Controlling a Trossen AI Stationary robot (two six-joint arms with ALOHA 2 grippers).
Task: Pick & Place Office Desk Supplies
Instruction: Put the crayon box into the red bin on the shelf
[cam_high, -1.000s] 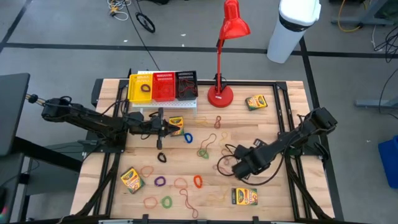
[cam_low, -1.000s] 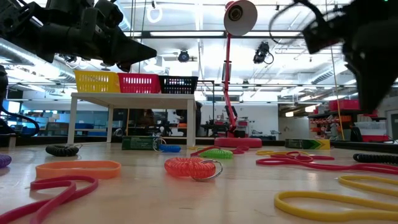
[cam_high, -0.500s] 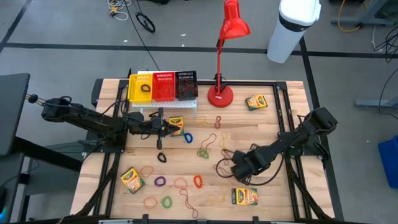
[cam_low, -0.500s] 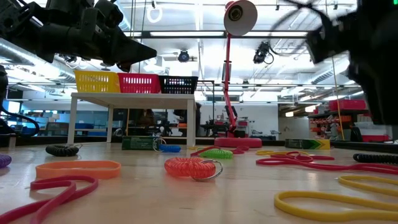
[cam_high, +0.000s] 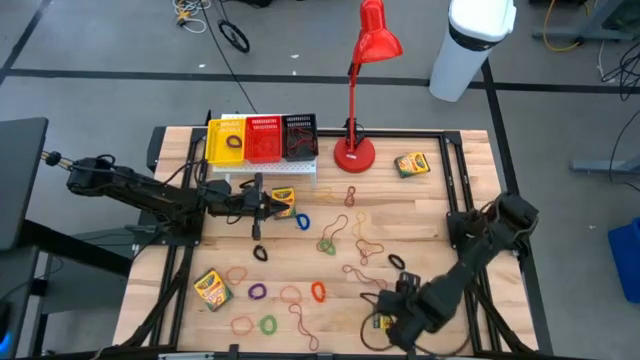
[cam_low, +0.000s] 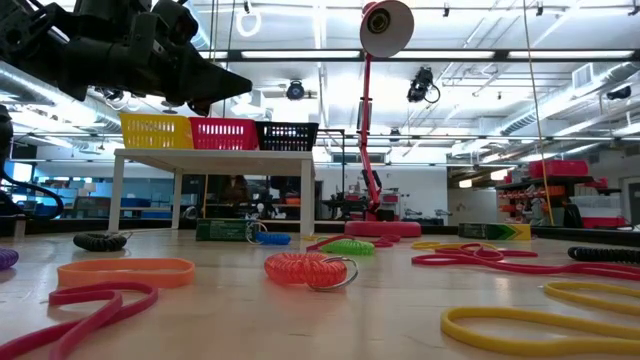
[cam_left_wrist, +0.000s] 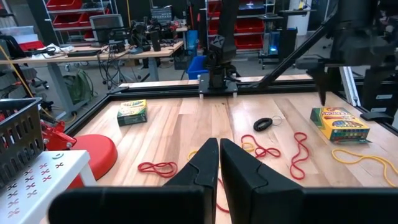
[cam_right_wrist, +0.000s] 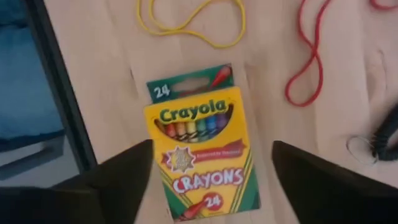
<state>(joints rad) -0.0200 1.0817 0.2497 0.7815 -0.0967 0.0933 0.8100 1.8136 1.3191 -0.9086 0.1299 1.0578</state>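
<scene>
Right tool (cam_right_wrist: 205, 168) spread above crayon box (cam_right_wrist: 199, 146) near table edge (cam_right_wrist: 59, 87).

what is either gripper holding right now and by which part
Nothing is held. The right gripper hangs open over the Crayola crayon box, fingers either side of it, not gripping. The left gripper is shut on nothing.

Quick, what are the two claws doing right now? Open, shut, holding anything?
Left gripper: shut, holding nothing.
Right gripper: open, empty, poised over a crayon box.
</scene>
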